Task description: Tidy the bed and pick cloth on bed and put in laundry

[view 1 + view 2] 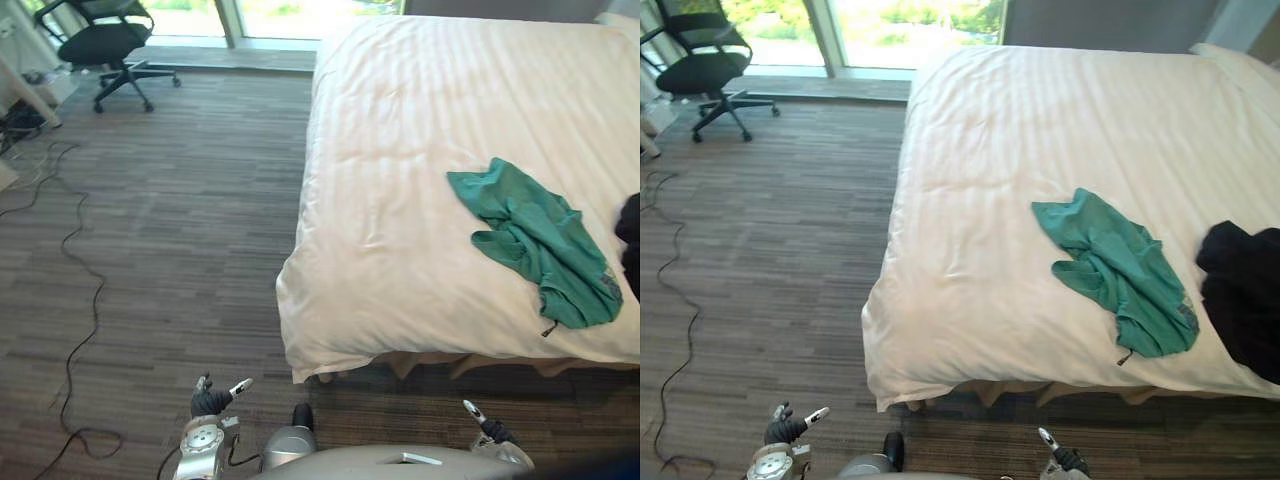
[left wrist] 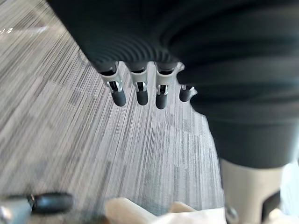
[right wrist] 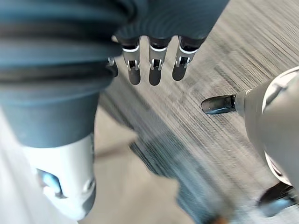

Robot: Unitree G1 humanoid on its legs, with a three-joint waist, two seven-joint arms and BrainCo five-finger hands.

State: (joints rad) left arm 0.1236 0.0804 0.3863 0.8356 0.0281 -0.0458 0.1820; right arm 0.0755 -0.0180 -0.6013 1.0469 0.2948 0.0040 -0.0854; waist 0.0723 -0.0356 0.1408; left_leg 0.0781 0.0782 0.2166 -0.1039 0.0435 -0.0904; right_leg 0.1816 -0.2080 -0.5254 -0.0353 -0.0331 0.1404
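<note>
A crumpled green cloth [image 1: 534, 240] lies on the white bed [image 1: 400, 200], near its foot and toward the right side. A black cloth [image 1: 1243, 292] lies on the bed further right, at the edge of the right eye view. My left hand [image 1: 209, 402] hangs low in front of the bed's foot, over the floor, fingers [image 2: 138, 91] relaxed and holding nothing. My right hand [image 1: 490, 432] hangs low at the right, fingers [image 3: 154, 69] relaxed over the carpet, also holding nothing. Both hands are well short of the green cloth.
A black office chair [image 1: 105, 45] stands at the far left by the window. A cable [image 1: 75, 250] winds along the striped carpet on the left. The bed's brown cloth skirt shows under the hanging sheet. Open carpet lies left of the bed.
</note>
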